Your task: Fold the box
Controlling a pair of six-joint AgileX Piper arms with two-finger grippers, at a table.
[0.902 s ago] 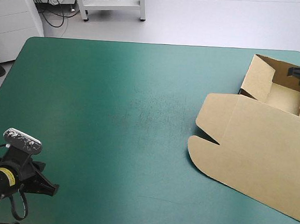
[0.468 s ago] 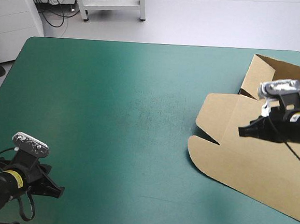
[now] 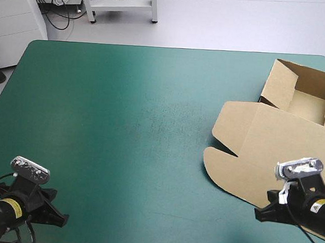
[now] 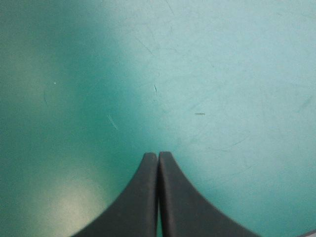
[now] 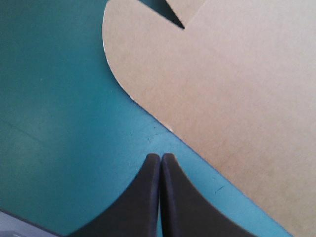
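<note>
The brown box (image 3: 278,153) lies at the table's right side as an open tray with raised walls at the far right and its lid flat toward the front. My right gripper (image 3: 258,214) is shut and empty, low over the teal-green cover just off the lid's near edge; in its wrist view the fingers (image 5: 160,158) meet in one arch with the lid (image 5: 222,89) ahead. My left gripper (image 3: 60,221) is shut near the front left corner, with only bare cover ahead of its tip (image 4: 158,156).
The table's front edge runs close below both grippers. The teal-green cover (image 3: 129,119) stretches bare from the left edge to the box. The box reaches past the table's right edge.
My right arm swung from the tray's far wall down across the lid to the front right of the table. The left arm shifted slightly. The box stayed put.
</note>
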